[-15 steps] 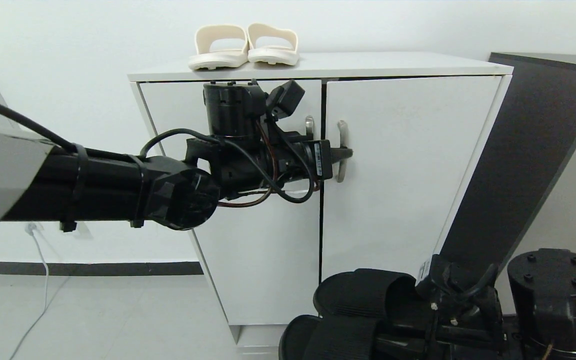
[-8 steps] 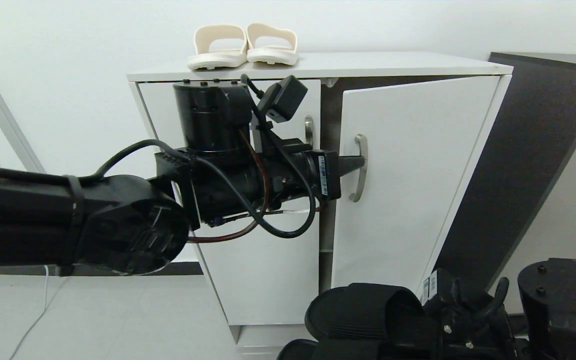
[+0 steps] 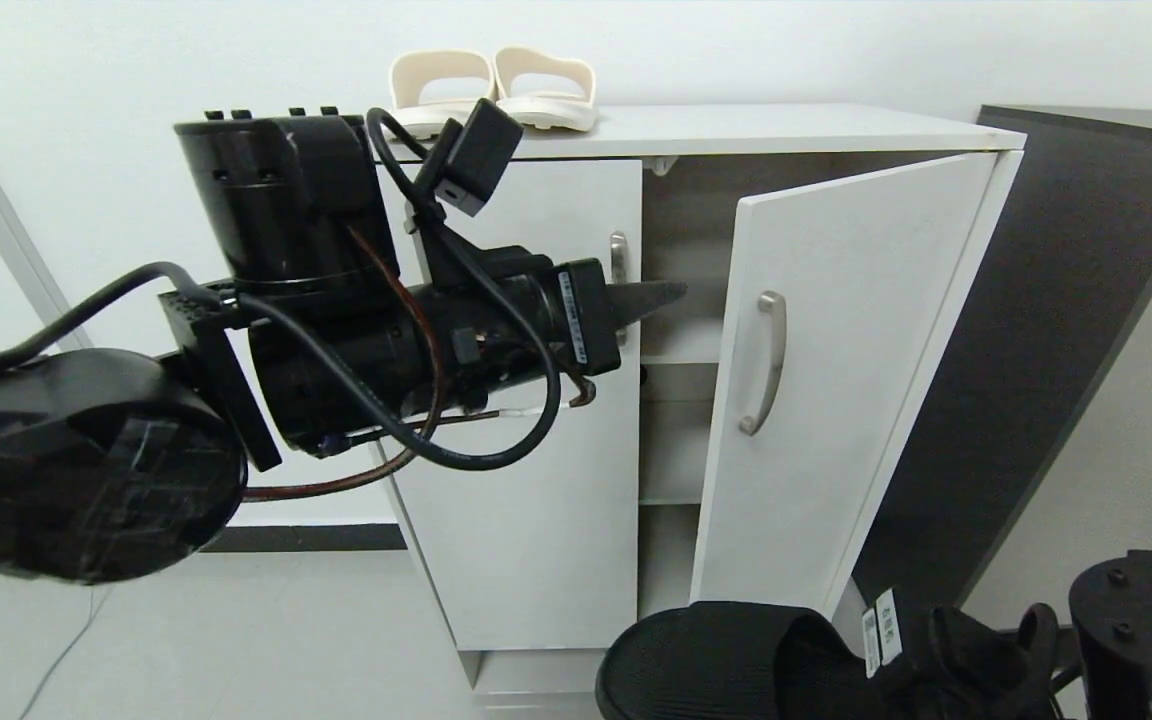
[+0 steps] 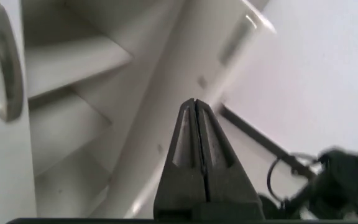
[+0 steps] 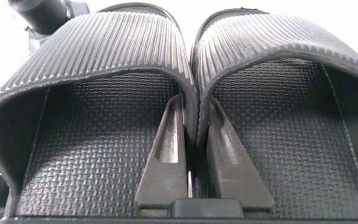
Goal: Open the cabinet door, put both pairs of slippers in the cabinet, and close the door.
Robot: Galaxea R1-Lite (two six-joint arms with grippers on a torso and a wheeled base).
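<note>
At 3 o'clock on the front of the cabinet (image 3: pixel 786 125), the right door (image 3: pixel 836 380) stands swung open on its outer edge, exposing pale shelves (image 3: pixel 676 355) inside. Its metal door handle (image 3: pixel 766 362) is free of contact. The left gripper (image 3: pixel 661 295) lies at 9 o'clock from that handle, apart from it and level with the opened gap; its fingers are pressed flat together and grip nothing. The left door (image 3: pixel 536 520) is closed, and its own left handle (image 3: pixel 618 262) shows just beside the gripper body. The cream slippers (image 3: pixel 491 85) rest side by side on the cabinet top, at 11 o'clock from the left gripper's tips and partly hidden behind the arm. The black slippers (image 3: pixel 726 660) sit at 6 o'clock in the head view, low in front of the cabinet and below the open door's lower edge. The right gripper (image 5: pixel 194 109) is clamped on this pair: one finger sits inside each slipper, and the two adjoining strap walls are pinched between them. A dark panel (image 3: pixel 1056 330) stands against the cabinet's side at 3 o'clock. A white wall (image 3: pixel 136 60) rises behind the cabinet.
</note>
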